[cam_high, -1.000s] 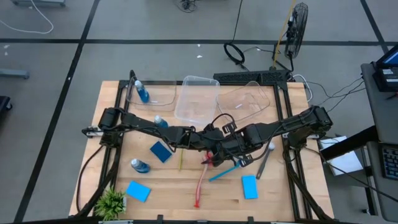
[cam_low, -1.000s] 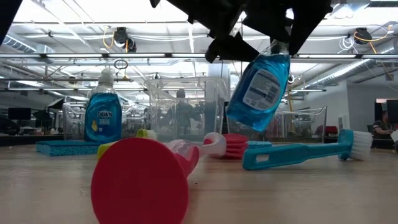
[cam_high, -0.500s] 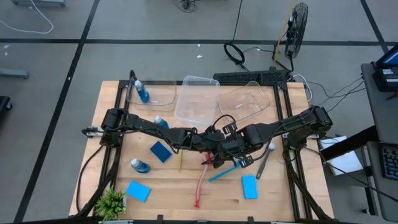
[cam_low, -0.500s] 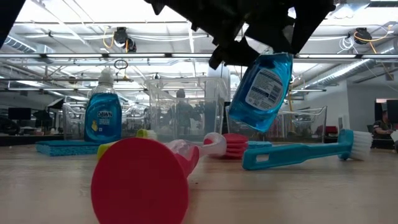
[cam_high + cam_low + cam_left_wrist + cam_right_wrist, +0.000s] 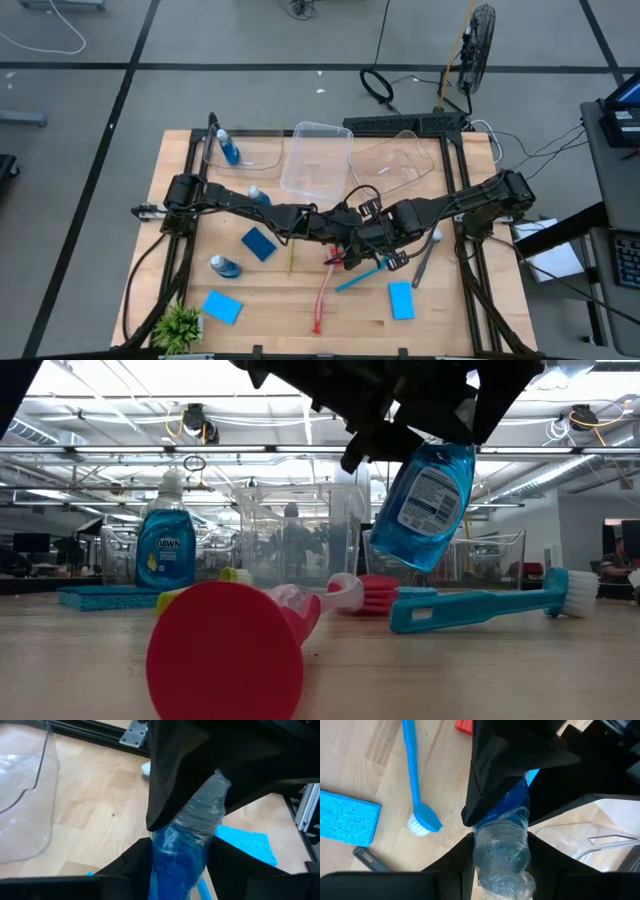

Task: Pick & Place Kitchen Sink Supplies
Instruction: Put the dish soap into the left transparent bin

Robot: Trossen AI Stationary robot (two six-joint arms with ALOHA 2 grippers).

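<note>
Left hand [image 5: 178, 851]: at mid tabletop, meeting the right hand; dark fingers set against both sides of the held bottle's blue body, gripping it.
Right hand [image 5: 501, 845]: narrow, clamped on the pale neck and cap end of the same bottle.
Held bottle [image 5: 420, 505]: in the air, clear of the tabletop [image 5: 270, 300], tilted with neck upward into the two hands; above the red brush [image 5: 225, 650] and blue brush [image 5: 480, 605], nearer than the clear tubs [image 5: 318, 158].
Weight: judged light to moderate; small, mostly full of blue liquid that will slosh and shift the balance when tipped.
Stiffness: thin clear plastic, likely to dent under a hard squeeze; not fragile.
Surface: smooth and probably slippery, more so on the glossy label.
Best hold: across the flat sides of the body near its middle, or at the firmer neck under the cap; a neck hold alone likely to let the body swing.
Risk: two hands on one bottle, so a pull from either could twist it loose.
Writing on held bottle: white back label with fine print, too small to read.
Writing elsewhere: "Dawn" legible on the standing bottle [image 5: 166, 550] on the left in the low view, far across the tabletop.
</note>
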